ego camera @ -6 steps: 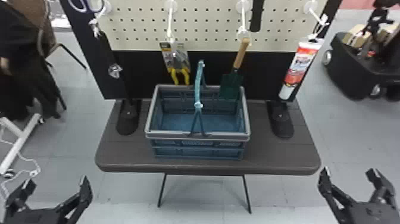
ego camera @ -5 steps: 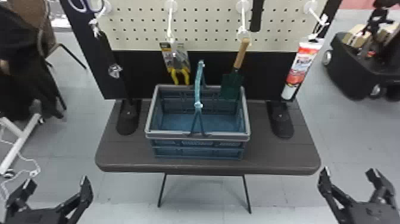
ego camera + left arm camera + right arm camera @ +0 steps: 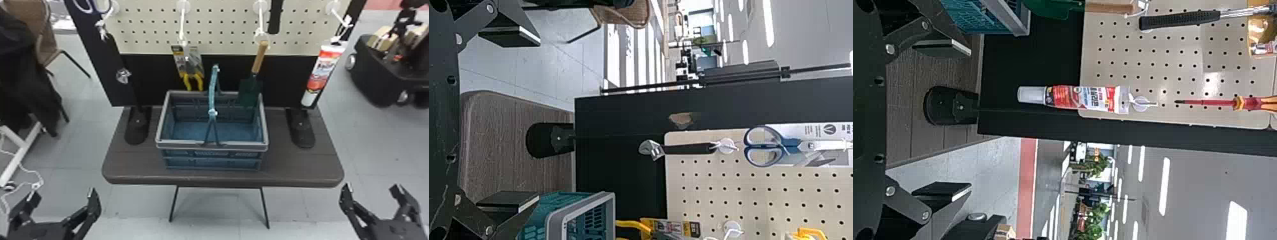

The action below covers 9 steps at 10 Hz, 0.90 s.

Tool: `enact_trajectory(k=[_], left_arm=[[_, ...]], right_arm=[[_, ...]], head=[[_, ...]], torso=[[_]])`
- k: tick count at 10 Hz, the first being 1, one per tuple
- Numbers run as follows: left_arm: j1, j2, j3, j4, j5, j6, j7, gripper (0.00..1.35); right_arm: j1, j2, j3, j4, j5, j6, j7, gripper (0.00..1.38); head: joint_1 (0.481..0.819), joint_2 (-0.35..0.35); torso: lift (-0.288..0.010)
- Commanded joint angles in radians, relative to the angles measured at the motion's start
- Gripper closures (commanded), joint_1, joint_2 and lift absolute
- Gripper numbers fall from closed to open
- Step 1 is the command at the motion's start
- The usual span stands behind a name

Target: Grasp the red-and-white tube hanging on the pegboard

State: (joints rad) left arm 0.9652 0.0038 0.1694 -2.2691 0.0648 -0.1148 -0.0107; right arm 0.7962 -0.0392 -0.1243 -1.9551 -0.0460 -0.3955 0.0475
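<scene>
The red-and-white tube (image 3: 321, 71) hangs from a white hook at the right end of the pegboard (image 3: 223, 25), cap pointing down; in the right wrist view the red-and-white tube (image 3: 1078, 97) hangs well ahead of the fingers. My right gripper (image 3: 376, 201) sits low at the bottom right, in front of the table, open and empty; the right gripper (image 3: 940, 120) stays far short of the tube. My left gripper (image 3: 60, 204) is parked at the bottom left, open and empty, and the left gripper (image 3: 509, 117) faces the pegboard's left side.
A blue basket (image 3: 211, 127) with an upright handle stands mid-table (image 3: 287, 166). Pliers (image 3: 190, 68), a green trowel (image 3: 252, 83), scissors (image 3: 779, 145), a hammer (image 3: 1193, 19) and a red screwdriver (image 3: 1228, 103) hang on the board. Two black stand feet (image 3: 300, 127) rest on the table. A black cart (image 3: 389, 63) is at right.
</scene>
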Motion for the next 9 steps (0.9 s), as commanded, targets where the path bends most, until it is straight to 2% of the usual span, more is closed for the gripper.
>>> enact_trajectory(k=[1, 3, 6, 7, 9], left_arm=[[-0.003, 0.004, -0.007, 0.000, 0.000, 0.006, 0.000, 0.20], [-0.005, 0.012, -0.010, 0.000, 0.004, 0.007, 0.000, 0.20], [-0.005, 0.013, -0.011, 0.000, 0.006, 0.009, 0.000, 0.20], [-0.005, 0.013, -0.010, 0.000, 0.007, 0.007, 0.000, 0.21], [-0.005, 0.015, -0.010, 0.000, 0.009, 0.007, 0.000, 0.21]], right_arm=[[-0.010, 0.001, 0.000, 0.003, -0.002, 0.004, 0.002, 0.32], [-0.057, -0.002, -0.002, 0.022, -0.005, 0.027, 0.038, 0.32], [-0.173, -0.005, -0.044, 0.091, 0.009, 0.047, 0.146, 0.32], [-0.205, -0.005, -0.055, 0.106, 0.021, 0.057, 0.147, 0.32], [-0.321, -0.008, -0.100, 0.177, 0.037, 0.076, 0.219, 0.32]], head=[[0.819, 0.008], [0.819, 0.008], [0.819, 0.008], [0.819, 0.008], [0.819, 0.008]], torso=[[-0.100], [-0.100], [-0.100], [-0.100], [-0.100]])
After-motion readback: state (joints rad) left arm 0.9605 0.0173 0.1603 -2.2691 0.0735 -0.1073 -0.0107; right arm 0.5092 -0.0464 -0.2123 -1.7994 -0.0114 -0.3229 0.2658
